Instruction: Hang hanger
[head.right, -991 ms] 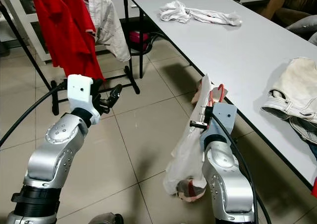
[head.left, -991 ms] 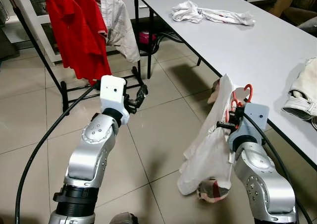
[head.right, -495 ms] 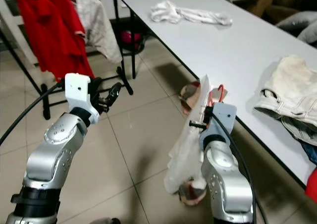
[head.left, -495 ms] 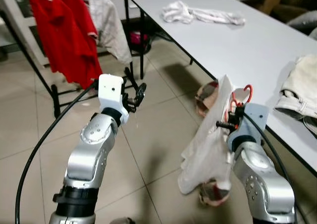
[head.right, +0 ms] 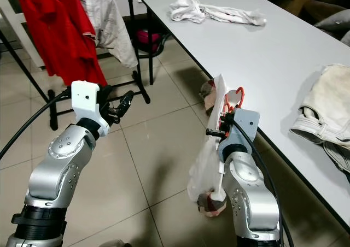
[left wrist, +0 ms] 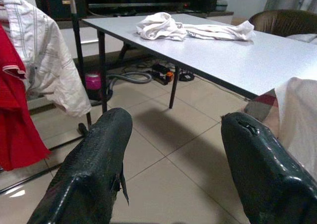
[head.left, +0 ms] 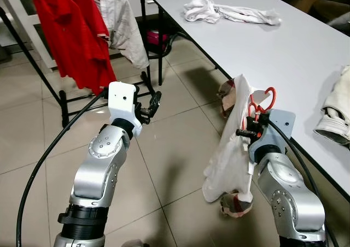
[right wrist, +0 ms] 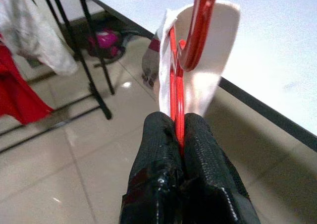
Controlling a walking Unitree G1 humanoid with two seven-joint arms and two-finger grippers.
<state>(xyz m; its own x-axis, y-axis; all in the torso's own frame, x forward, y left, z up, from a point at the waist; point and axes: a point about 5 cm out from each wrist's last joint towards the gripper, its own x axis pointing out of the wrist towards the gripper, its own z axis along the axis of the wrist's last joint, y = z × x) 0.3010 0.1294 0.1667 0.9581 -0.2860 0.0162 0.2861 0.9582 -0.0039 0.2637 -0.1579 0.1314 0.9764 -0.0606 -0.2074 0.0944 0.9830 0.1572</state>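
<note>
The right gripper (right wrist: 179, 135) has its jaws pinched tight on the red hanger (right wrist: 190, 35), held up beside the white worktop (head.left: 306, 45); a white garment (head.left: 235, 148) hangs from the hanger down toward the tiled floor (head.left: 175, 143). The left gripper (head.left: 155, 101), jaws spread wide and holding nothing, points toward the clothes rack (head.left: 63, 102), where two red shirts hang.

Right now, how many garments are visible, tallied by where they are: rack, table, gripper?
On the black clothes rack: 3, two red polo shirts and a pale striped shirt.
On the white table: 2, a crumpled white garment and a cream garment.
On the red hanger in the right gripper: 1, a white garment.
Total: 6
</note>
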